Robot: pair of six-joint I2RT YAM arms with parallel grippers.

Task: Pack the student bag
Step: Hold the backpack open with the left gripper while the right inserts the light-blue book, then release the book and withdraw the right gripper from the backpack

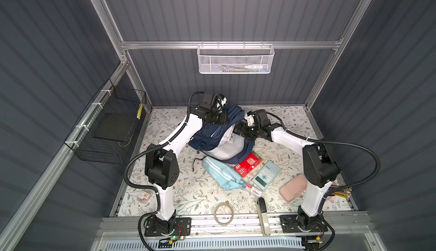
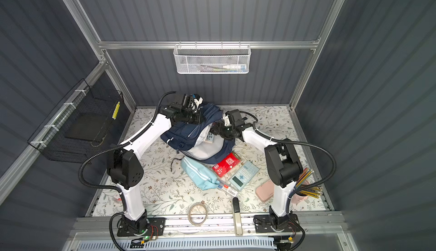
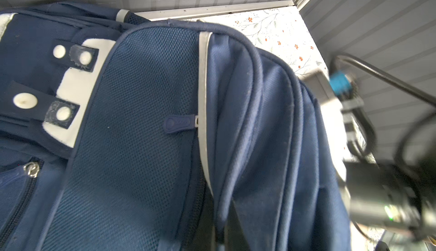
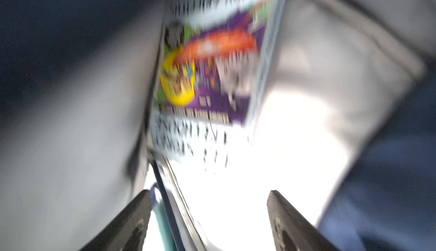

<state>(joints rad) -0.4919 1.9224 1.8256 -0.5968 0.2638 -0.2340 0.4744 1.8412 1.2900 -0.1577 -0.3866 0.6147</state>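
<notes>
With the right jaws apart over the book (image 4: 207, 72) inside the student bag (image 1: 207, 133) at mid-frame, backing straight out looked wisest while the left jaws, together, apparently held its mouth up.

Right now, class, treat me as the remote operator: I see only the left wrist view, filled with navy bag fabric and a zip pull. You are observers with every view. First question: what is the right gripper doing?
Observer: The right gripper is open at the mouth of the student bag, facing its pale lining.
Operator: Is anything in there?
Observer: Yes, a book with a colourful cover sits in the opening just ahead of it.
Operator: What lies out on the table?
Observer: In both top views a light blue pouch, a red packet, a calculator and a pink pencil case lie in front of the bag.
</notes>
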